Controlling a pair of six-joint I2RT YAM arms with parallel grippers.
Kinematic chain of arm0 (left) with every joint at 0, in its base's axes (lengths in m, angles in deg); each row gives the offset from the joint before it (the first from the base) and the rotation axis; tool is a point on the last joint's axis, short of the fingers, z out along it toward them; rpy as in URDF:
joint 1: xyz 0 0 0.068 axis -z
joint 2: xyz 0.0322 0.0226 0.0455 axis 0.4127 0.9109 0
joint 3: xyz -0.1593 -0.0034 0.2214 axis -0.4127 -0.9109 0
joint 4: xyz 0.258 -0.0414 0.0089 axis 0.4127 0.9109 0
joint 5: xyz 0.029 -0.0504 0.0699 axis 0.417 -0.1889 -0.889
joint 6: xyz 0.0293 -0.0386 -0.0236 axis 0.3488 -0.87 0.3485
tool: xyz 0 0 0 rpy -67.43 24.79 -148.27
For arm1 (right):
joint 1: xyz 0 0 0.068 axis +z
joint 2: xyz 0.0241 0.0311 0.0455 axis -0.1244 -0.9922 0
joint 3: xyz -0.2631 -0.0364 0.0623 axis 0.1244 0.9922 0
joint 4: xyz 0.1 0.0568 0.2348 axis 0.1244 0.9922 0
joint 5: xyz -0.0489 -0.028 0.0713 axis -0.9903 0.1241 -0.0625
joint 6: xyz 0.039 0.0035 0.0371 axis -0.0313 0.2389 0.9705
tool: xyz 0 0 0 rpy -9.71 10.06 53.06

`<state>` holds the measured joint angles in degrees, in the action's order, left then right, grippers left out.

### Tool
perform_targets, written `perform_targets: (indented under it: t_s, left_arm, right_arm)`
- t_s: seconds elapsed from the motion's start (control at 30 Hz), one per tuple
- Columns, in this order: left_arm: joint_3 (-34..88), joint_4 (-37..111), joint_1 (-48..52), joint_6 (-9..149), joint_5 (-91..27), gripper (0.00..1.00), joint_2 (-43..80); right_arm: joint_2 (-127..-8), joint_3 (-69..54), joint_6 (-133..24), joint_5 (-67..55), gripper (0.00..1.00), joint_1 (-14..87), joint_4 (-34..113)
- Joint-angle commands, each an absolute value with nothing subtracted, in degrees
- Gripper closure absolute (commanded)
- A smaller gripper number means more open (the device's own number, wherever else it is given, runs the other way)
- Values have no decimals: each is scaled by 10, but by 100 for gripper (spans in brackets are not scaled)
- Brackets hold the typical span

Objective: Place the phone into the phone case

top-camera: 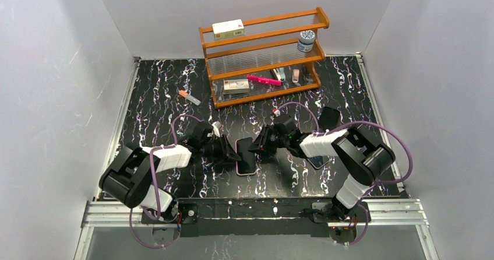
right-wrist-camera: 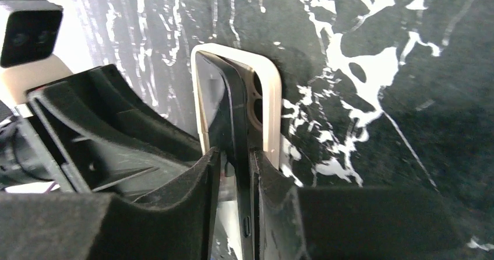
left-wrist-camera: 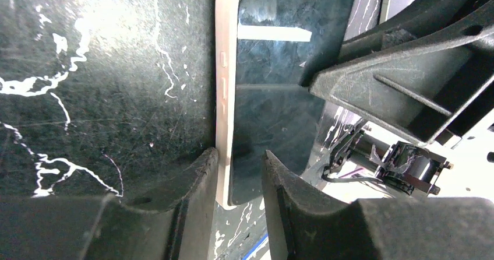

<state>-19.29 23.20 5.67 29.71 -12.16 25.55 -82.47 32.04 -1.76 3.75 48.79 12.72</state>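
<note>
Top external: wooden rack (top-camera: 263,56) behind phone (top-camera: 246,162).

The left arm (top-camera: 169,157) is folded up from its base at 7 o'clock, and its forearm is stretched toward 3 o'clock. The right arm (top-camera: 323,143) is folded up from 5 o'clock and stretched toward 9 o'clock. The left gripper (top-camera: 234,154) and the right gripper (top-camera: 256,147) are held nearly tip to tip. The right fingers (right-wrist-camera: 207,178) are slightly open around the phone's edge. The left fingers (left-wrist-camera: 195,178) are set narrowly apart, and a grip cannot be confirmed.
</note>
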Motion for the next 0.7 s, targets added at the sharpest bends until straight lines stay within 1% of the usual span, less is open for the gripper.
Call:
perform_targets:
  t_s: [0.0,0.17,0.27,0.5,0.6,0.67]
  left_arm:
    - [-200,254,66,294,-122,69,226]
    - [-202,263,66,292,-136,69,206]
    - [-201,270,66,295,-143,69,202]
    - [-200,268,67,297,-145,68,211]
    - [-200,263,68,297,-143,67,211]
    - [-200,257,70,296,-141,66,211]
  right_arm:
    - [-783,279,-68,-16,65,490,266]
    - [-764,259,-101,-20,60,489,343]
    - [-753,261,-109,-13,62,489,354]
    - [-744,259,-122,-15,61,489,387]
    - [-736,252,-128,-18,56,490,420]
    - [-730,249,-130,-20,55,489,433]
